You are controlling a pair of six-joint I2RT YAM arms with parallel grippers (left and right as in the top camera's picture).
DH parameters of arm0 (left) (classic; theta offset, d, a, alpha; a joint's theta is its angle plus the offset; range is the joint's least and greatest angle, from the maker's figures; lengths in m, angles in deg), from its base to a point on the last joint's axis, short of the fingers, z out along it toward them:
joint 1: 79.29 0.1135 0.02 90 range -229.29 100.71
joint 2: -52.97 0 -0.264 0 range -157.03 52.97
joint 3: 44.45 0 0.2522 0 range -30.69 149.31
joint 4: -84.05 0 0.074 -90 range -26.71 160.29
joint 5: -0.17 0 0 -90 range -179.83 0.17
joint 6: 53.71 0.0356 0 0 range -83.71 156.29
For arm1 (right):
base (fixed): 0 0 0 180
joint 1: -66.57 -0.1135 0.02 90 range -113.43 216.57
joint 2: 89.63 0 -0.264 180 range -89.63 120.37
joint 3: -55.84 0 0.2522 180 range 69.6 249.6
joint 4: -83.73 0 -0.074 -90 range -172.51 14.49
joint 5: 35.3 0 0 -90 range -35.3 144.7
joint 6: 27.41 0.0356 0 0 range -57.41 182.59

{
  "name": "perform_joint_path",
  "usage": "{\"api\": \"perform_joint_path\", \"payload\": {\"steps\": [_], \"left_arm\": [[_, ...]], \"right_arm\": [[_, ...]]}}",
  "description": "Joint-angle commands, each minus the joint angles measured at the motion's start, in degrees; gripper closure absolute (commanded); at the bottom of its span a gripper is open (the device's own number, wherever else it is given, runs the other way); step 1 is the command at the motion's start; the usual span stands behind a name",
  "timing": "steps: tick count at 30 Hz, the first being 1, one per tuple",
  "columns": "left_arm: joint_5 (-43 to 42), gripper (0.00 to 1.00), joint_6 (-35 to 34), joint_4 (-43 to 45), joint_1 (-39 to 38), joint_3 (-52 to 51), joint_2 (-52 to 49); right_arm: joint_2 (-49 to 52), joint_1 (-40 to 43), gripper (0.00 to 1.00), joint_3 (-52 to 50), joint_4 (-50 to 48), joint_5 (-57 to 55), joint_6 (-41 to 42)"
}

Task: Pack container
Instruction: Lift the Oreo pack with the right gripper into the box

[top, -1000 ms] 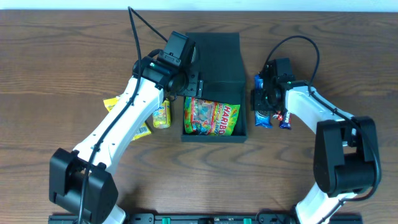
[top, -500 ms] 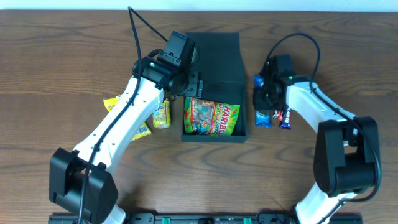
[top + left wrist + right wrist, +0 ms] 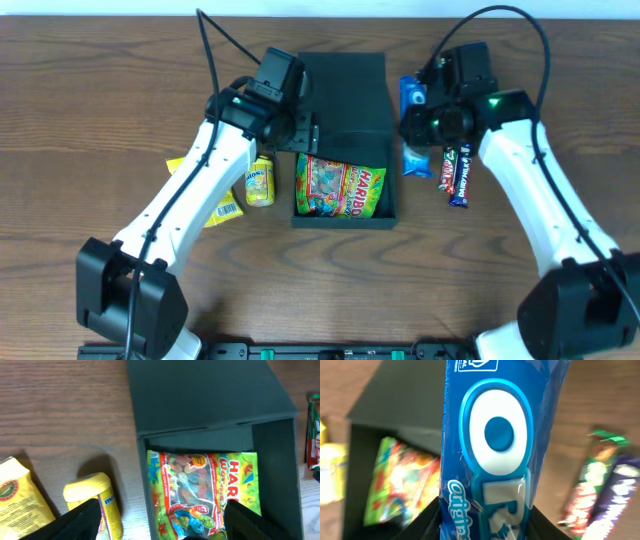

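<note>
Clamping a glossy blue biscuit packet (image 3: pixel 495 435) for packing, the right gripper (image 3: pixel 485 525) hangs at the matte teal box's (image 3: pixel 350 90) three o'clock; the left gripper (image 3: pixel 162 525) gapes.

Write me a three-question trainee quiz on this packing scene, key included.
1. True or false: the gummy bag lies inside the container.
2. What does the right pincer hold? A) a blue packet B) a red cup C) nothing
3. Fill in: the jaws of the left pincer stand ____ (open or shut).

Key: 1 true; 2 A; 3 open.
</note>
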Motion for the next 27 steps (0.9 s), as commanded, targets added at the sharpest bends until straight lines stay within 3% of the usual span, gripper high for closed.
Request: {"api": "perform_joint_path", "payload": {"steps": [1,7,15,16,18,20,23,27], "left_arm": [[-0.17,0.20,0.98,-0.26,0.83,-0.22,1.53],[-0.20,0.20,0.98,-0.68,0.94,-0.22,1.68],[-0.15,0.20,1.01,-1.40,0.94,-0.22,1.68],[-0.15,0.20,1.01,-1.40,0.94,-0.22,1.68],[-0.15,0.20,1.01,-1.38,0.96,-0.22,1.68],[-0.15,0.20,1.01,-1.40,0.96,-0.22,1.68],[-0.15,0.20,1.01,-1.40,1.09,-0.22,1.68],[0.09,0.20,1.07,-1.66,1.38,-0.22,1.68]], "right_arm": [[0.39,-3.96,0.85,-0.55,0.61,2.43,3.89],[2.80,-8.79,0.85,-1.97,1.22,-1.16,6.91],[4.96,-9.27,0.88,-1.99,3.54,-4.28,10.34],[4.96,-9.27,0.84,-1.99,3.54,-5.25,10.27],[4.96,-9.44,0.68,-1.99,3.43,-6.73,10.25],[4.96,-9.42,0.41,-1.99,3.52,-6.78,10.25],[4.96,-9.42,0.31,-1.99,3.19,-6.78,10.25],[4.94,-9.25,0.28,-1.92,3.17,-6.82,10.25]]}}
